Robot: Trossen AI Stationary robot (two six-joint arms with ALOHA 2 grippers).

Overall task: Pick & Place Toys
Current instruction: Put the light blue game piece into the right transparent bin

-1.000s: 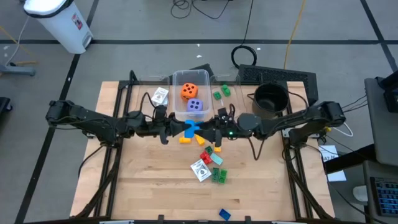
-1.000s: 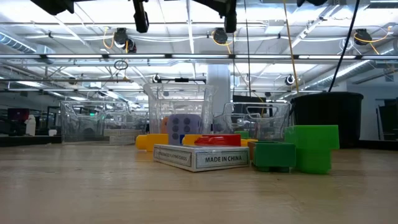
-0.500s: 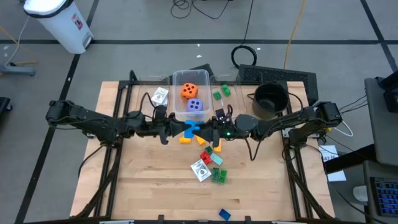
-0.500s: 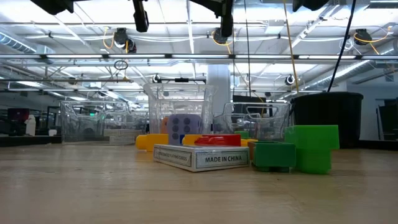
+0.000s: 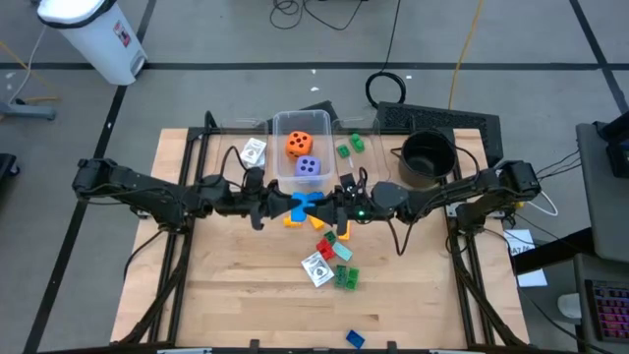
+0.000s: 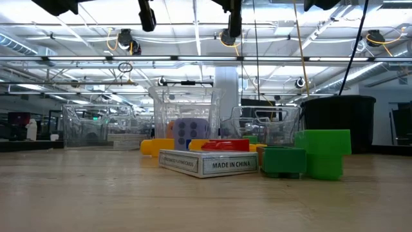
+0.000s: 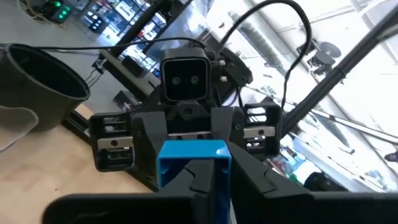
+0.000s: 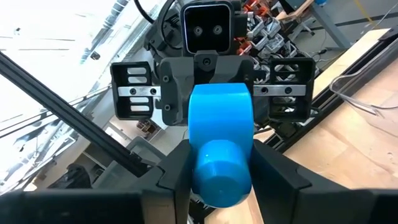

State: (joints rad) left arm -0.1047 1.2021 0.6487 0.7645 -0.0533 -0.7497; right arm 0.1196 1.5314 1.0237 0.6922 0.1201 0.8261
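A blue brick [image 5: 305, 202] hangs in the air above the table's middle, just in front of a clear bin [image 5: 280, 126] that holds an orange die [image 5: 297, 146] and a purple die [image 5: 308, 167]. My left gripper [image 5: 287, 205] comes at the brick from the left and my right gripper [image 5: 328, 205] from the right. Both are shut on it, facing each other. Yellow [image 5: 293, 220], red [image 5: 321, 222] and green [image 5: 345, 276] bricks and a card box [image 5: 317, 268] lie on the table below and nearer. My left gripper pinches the brick's hollow end [image 7: 193, 163] between its two fingers, reaching about level from the table's left. The brick is lifted clear. My right gripper has a finger [image 8: 178, 168] on either side of the brick's studded end [image 8: 221, 134], reaching about level from the table's right.
A black pot [image 5: 428, 155] stands at the far right. Two green bricks [image 5: 349, 147] lie right of the bin and a second card box [image 5: 254, 151] left of it. A lone blue brick [image 5: 354, 338] lies at the near edge. The near left board is bare wood.
My right gripper has edged toward the left gripper and its fingers have closed in on the blue brick's free end. The left gripper and the brick have stayed where they were, clear of the table.
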